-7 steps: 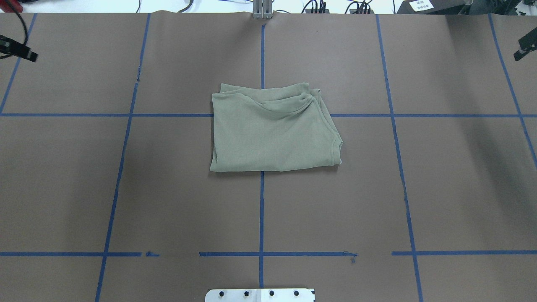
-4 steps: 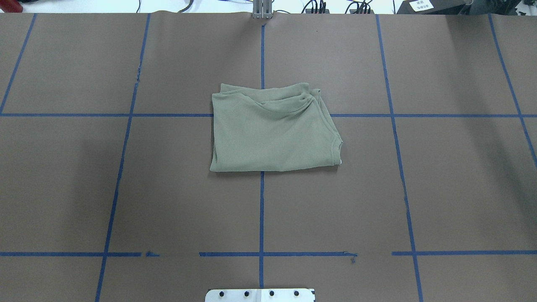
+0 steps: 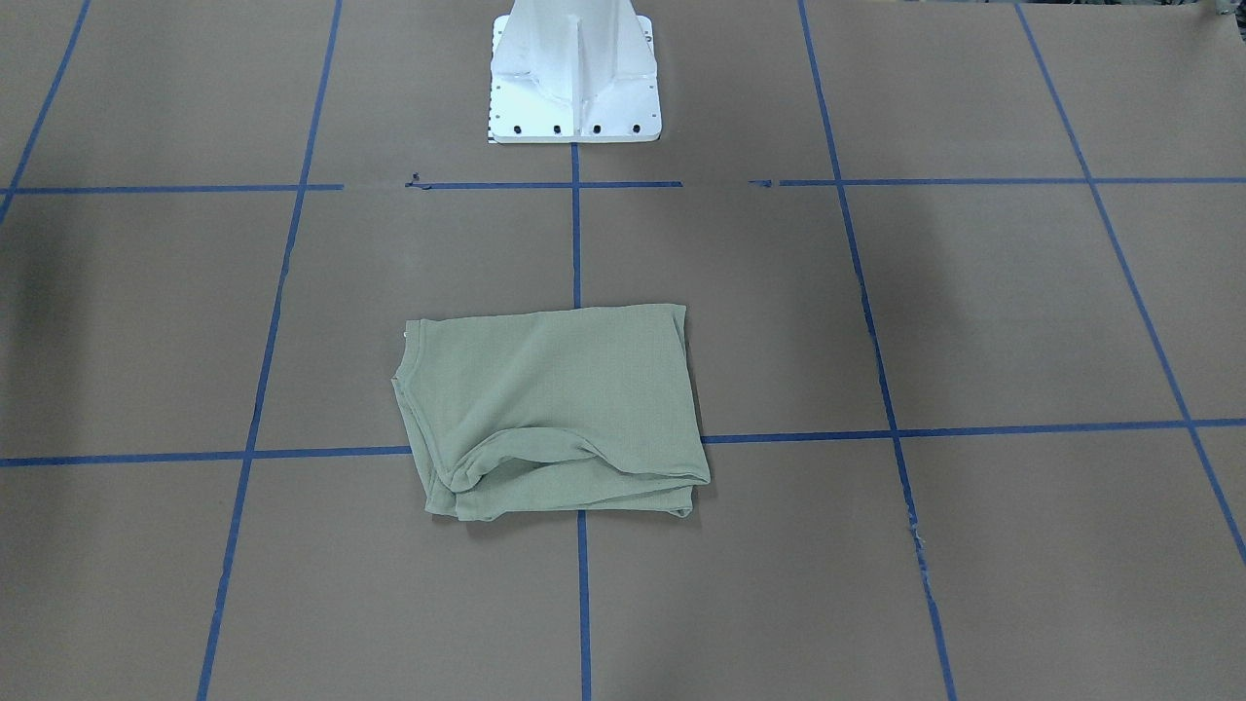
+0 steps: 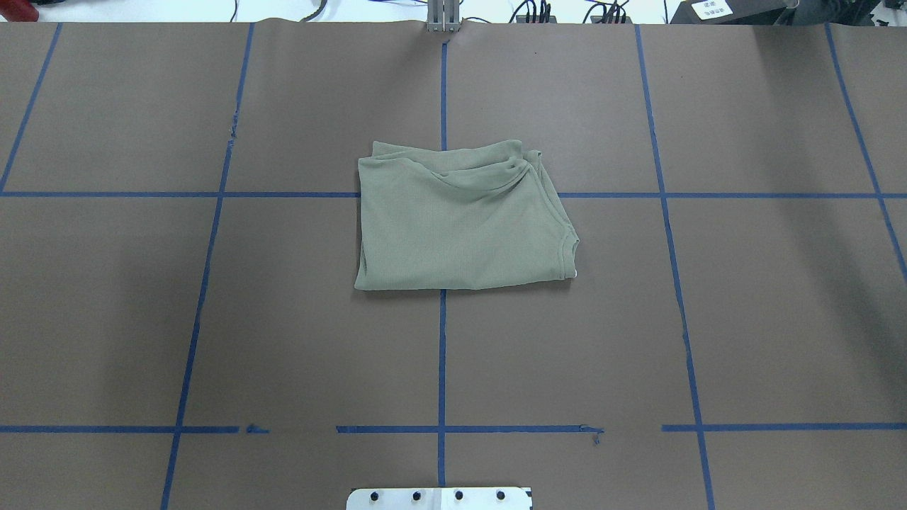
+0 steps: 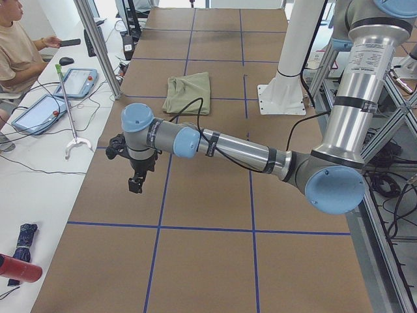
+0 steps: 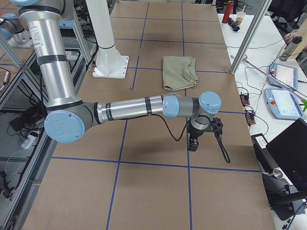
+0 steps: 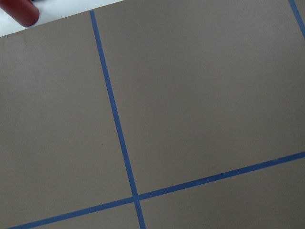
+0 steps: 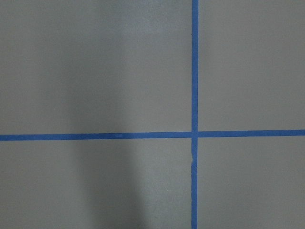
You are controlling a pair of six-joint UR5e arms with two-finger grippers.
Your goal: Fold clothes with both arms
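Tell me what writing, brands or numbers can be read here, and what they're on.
No text is readable.
White label on the dark box, overhead view: printed, too blurred to read.
White tag, exterior right view: too small to read.
Shirt: no print shows.

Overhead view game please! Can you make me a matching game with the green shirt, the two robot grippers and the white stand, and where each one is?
Things:
1. green shirt
2. left gripper
3. right gripper
4. white stand

Places:
A. hanging over the table end on the robot's right
B. lying folded at the table's middle, across blue tape lines
C. bolted down at the robot's side of the table
D. hanging over the table end on the robot's left

Pairs: 1-B, 2-D, 3-A, 4-C
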